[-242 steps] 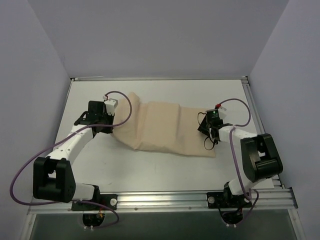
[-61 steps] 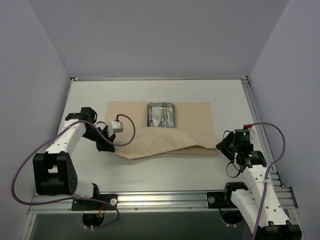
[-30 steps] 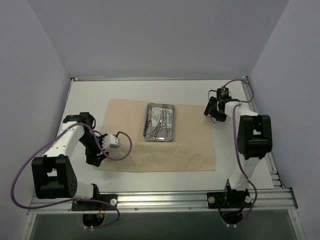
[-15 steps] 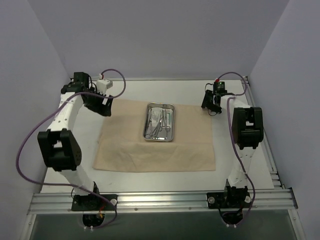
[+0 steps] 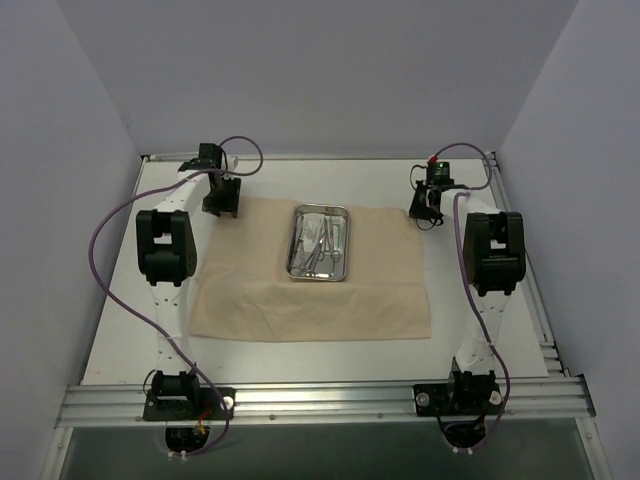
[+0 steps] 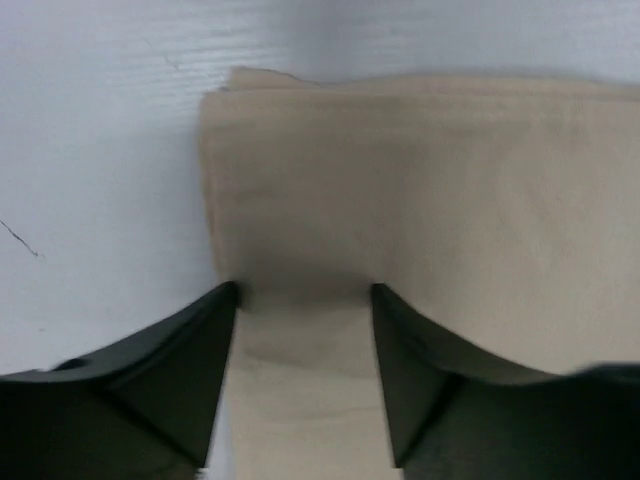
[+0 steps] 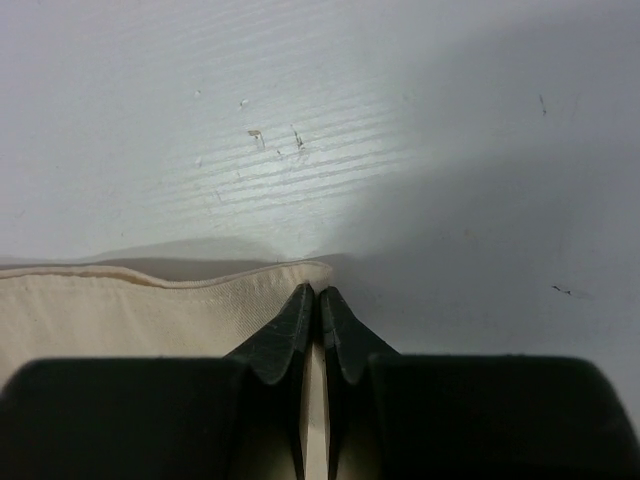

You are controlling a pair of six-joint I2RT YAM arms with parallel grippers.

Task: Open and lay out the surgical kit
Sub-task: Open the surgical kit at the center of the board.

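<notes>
The surgical kit's beige cloth wrap [image 5: 300,310] lies spread flat on the white table. A small steel tray [image 5: 319,281] sits on its far middle, holding scissor-handled instruments [image 5: 318,245]. My left gripper [image 5: 220,208] is at the cloth's far left corner. In the left wrist view it [image 6: 303,292] stands open, its fingers straddling the cloth [image 6: 450,200] just inside that corner. My right gripper [image 5: 424,215] is at the far right corner. In the right wrist view it [image 7: 318,292] is shut, pinching the cloth's corner edge [image 7: 120,310].
The white table [image 5: 500,330] shows bare margins around the cloth. An aluminium rail [image 5: 320,400] with both arm bases runs along the near edge. Purple walls close in on the left, right and back. Cables loop from both wrists.
The wrap has been unfolded into a flat sheet, baring the tray. My left arm swung from the near left side to the far left corner. The right gripper closed on the far right corner.
</notes>
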